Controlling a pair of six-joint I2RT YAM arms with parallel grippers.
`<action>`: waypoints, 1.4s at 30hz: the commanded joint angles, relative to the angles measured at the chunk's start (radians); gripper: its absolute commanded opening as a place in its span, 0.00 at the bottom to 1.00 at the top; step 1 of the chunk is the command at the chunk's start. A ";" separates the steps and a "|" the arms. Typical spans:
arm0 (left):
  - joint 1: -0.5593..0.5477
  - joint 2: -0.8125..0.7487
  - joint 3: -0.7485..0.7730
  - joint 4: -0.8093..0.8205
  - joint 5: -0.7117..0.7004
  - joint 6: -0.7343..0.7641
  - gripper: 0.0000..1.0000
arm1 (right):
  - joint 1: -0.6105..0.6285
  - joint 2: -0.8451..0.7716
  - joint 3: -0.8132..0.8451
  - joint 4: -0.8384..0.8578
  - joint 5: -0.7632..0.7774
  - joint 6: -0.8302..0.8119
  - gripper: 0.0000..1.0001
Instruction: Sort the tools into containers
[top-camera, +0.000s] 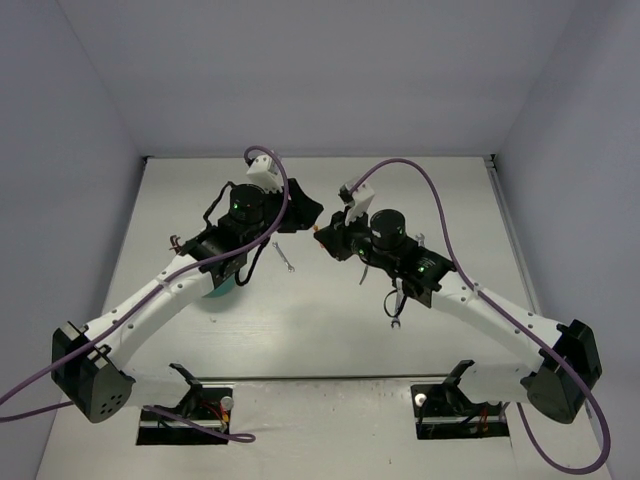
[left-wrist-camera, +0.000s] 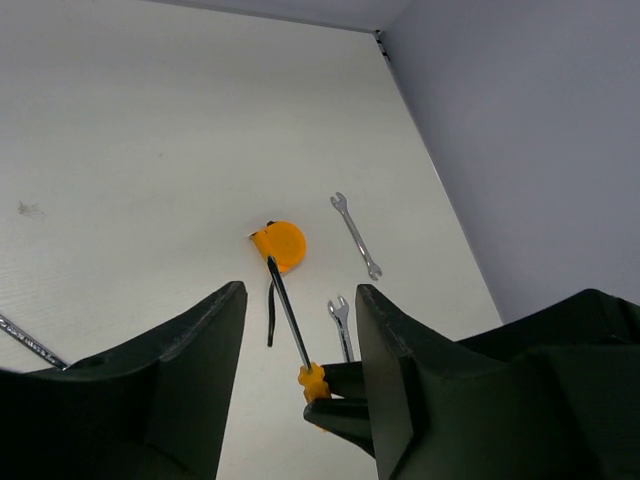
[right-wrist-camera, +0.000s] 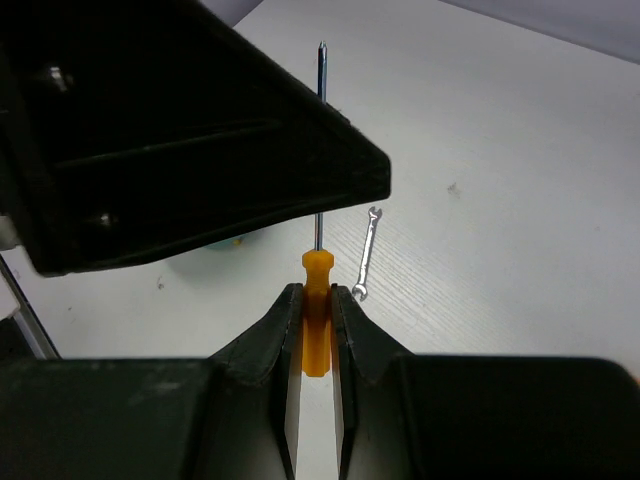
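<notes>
From above, your two arms meet over the middle of the surface (top-camera: 200, 210). The right fingers (top-camera: 328, 238) carry the orange-handled screwdriver (top-camera: 318, 231), though only a fleck of orange shows here. The left fingers (top-camera: 300, 205) sit just to the left of it. The teal bowl (top-camera: 222, 293) lies left of the screwdriver and nearer the bases, mostly hidden under the left arm. A small silver wrench (top-camera: 284, 256) lies on the surface left of the screwdriver, and a second wrench (top-camera: 396, 318) lies to its right, beneath the right arm.

In your left wrist view, the left fingers (left-wrist-camera: 195, 365) stand apart on either side of the screwdriver (left-wrist-camera: 290, 320). Neither one touches its shaft. The right fingers (left-wrist-camera: 345, 405) pinch its orange handle. Beyond the screwdriver's tip, a round orange tool (left-wrist-camera: 282, 244) rests on the surface. A long wrench (left-wrist-camera: 357, 235) and a short wrench (left-wrist-camera: 340, 322) lie to the screwdriver's right. A thin dark piece (left-wrist-camera: 270, 315) lies just to its left; you cannot tell what it is.

In your right wrist view, the right fingers (right-wrist-camera: 285, 330) are narrow, clamped on the screwdriver's (right-wrist-camera: 316, 335) handle. Its shaft runs up past the dark bulk of the left fingers (right-wrist-camera: 180, 150). A small silver wrench (right-wrist-camera: 368, 255) lies just right of the screwdriver, and a sliver of the teal bowl (right-wrist-camera: 212, 246) shows to its left.
</notes>
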 joint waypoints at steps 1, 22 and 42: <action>-0.005 -0.004 0.069 0.080 -0.023 -0.015 0.38 | 0.015 -0.029 0.022 0.109 -0.015 0.007 0.00; -0.002 -0.033 0.073 0.041 -0.063 0.075 0.00 | 0.016 -0.041 0.000 0.120 0.018 0.002 0.63; 0.548 -0.051 -0.089 0.190 0.158 0.775 0.00 | -0.067 -0.247 -0.193 0.024 0.098 -0.036 0.76</action>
